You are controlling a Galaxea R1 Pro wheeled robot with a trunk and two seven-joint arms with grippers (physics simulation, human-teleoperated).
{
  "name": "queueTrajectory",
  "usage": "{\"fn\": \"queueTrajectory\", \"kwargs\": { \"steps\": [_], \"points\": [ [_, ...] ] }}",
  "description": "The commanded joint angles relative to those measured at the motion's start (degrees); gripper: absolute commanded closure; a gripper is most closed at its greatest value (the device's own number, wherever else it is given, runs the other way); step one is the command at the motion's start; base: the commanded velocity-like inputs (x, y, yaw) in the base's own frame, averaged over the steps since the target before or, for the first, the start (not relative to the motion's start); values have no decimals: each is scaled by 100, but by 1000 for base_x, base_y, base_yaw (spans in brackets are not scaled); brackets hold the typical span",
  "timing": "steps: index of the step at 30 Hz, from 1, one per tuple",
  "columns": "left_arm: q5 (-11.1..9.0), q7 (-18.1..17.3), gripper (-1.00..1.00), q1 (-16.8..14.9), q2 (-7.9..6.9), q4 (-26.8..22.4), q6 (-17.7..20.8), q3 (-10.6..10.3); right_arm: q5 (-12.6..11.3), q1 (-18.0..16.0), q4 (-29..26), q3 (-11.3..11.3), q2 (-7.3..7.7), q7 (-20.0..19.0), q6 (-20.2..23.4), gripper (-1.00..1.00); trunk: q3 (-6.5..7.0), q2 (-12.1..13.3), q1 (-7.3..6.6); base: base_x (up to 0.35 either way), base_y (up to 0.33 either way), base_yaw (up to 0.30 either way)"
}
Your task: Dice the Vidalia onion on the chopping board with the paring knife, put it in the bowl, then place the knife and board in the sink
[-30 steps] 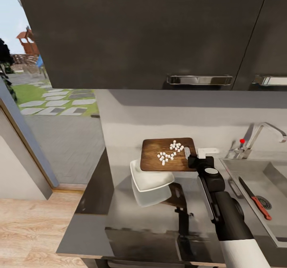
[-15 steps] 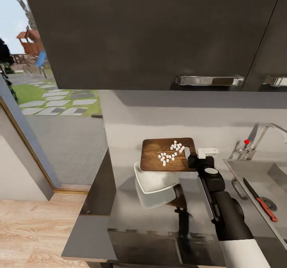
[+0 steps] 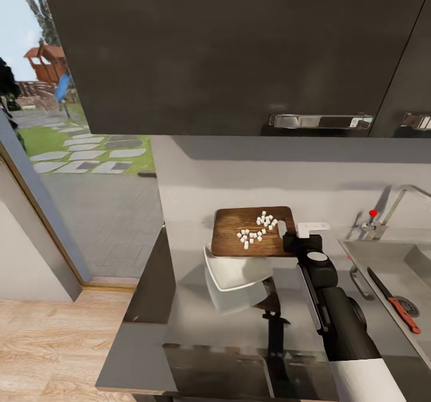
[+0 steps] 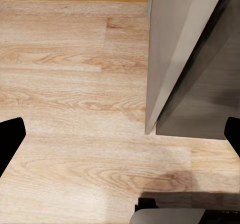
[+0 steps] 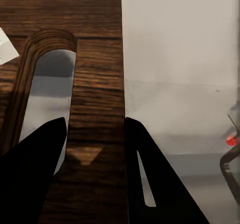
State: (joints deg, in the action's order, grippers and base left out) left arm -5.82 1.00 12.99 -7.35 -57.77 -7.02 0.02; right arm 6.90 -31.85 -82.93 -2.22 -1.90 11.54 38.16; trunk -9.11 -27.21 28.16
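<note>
Head view: at one o'clock my right fingers (image 3: 297, 235) clamp the chopping board (image 3: 251, 231) by its handle strip, held over the bowl (image 3: 234, 275), diced onion (image 3: 257, 229) on top. At three o'clock the paring knife (image 3: 392, 298) lies in the sink (image 3: 371, 264). My left fingers (image 4: 10, 139) are apart above the floor (image 4: 75, 84).

The chopping board (image 3: 252, 231) is held up over the counter (image 3: 197, 324), toward its back edge near the wall. The right gripper (image 3: 297, 236) has the board's right end, its fingers (image 5: 35, 169) on either side of the strip of wood beside the handle slot. Onion pieces (image 3: 256, 230) lie scattered on the board, mostly on its right half. The bowl (image 3: 234, 271) sits tilted just in front of the board, its back edge under the board's front edge. The sink (image 3: 389, 270) is set into the counter's right end, with the tap (image 3: 383, 210) at its back edge. The knife (image 3: 395, 300) lies in the sink beside the drain (image 3: 410, 304). Wall cabinets (image 3: 239, 49) hang above the counter.
</note>
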Motion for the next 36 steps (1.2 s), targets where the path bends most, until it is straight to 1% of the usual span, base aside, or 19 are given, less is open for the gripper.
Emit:
{"fn": "queueTrajectory", "kwargs": {
  "steps": [1,4,7,12,16,29,36],
  "points": [
    [-59,9,-100,1,-3,-6,-10,-10,45,-6,-4,-9,-2,77,35,100,-10,-10,3,0,0,0],
    [-59,8,-100,1,-3,-6,-10,-11,41,-6,-4,-14,-3,202,24,100,-10,-10,3,47,42,0],
    [-59,7,-100,1,-3,0,-10,-11,40,-6,-4,-22,-3,239,18,100,-10,-10,3,93,85,0],
    [-59,12,-100,1,-3,-7,-10,-11,40,-6,-4,-184,3,259,16,100,-10,-10,3,77,91,0],
    [-59,9,-100,1,-3,-21,-10,-11,40,-6,-4,-231,1,261,16,100,-10,-10,3,32,86,0],
    [-59,7,-100,1,-3,-9,-10,-11,40,-6,3,-244,10,251,10,100,-10,-10,3,27,41,0],
    [-59,9,-100,1,-3,-2,-10,-11,40,-6,38,-244,30,244,-122,100,-10,-10,3,0,0,0]
  ]
}}
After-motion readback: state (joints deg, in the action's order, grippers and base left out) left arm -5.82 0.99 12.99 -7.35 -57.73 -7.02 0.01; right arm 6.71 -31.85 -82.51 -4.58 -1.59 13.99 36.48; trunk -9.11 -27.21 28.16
